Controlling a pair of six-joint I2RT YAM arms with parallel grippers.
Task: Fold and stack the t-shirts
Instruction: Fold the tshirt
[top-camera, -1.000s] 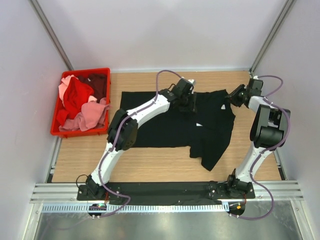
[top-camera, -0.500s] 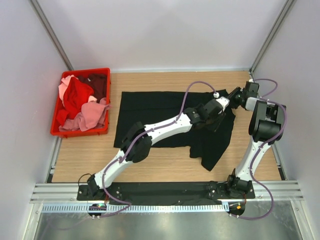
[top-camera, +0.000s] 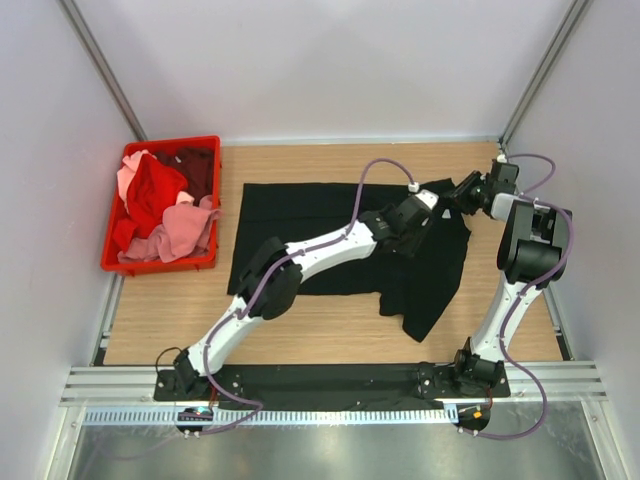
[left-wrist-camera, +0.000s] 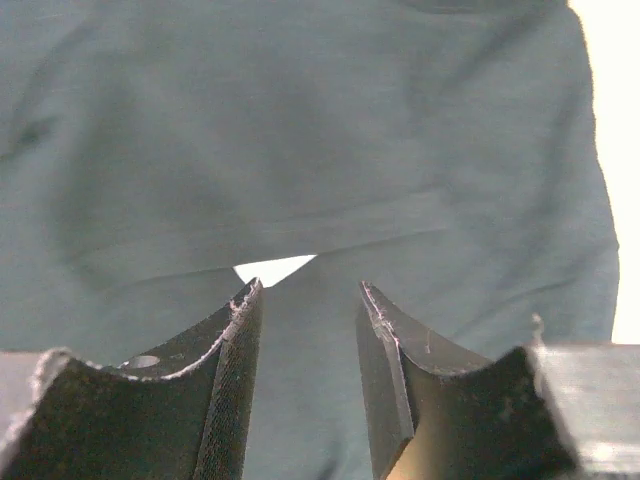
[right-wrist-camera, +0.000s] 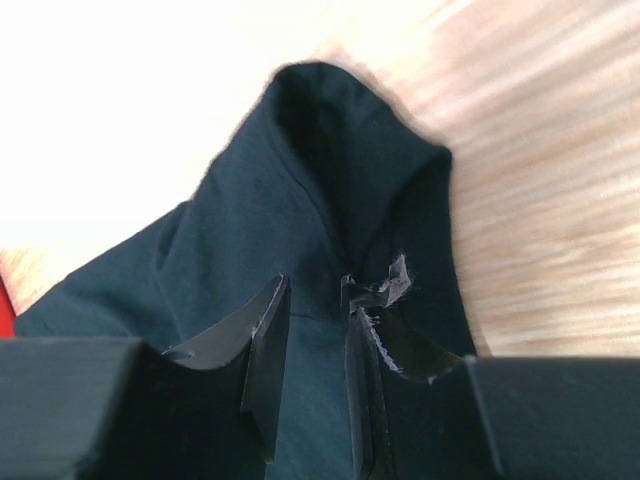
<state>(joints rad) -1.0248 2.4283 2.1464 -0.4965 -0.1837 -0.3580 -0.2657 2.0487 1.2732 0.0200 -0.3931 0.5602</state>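
Reaching in from 7 o'clock, the left gripper hovers half-open over the right end of the black shirt. The shirt lies flat mid-table, its long axis running 9 to 3 o'clock. At the shirt's 2 o'clock corner, the right gripper holds its slightly open jaws at a raised fold.
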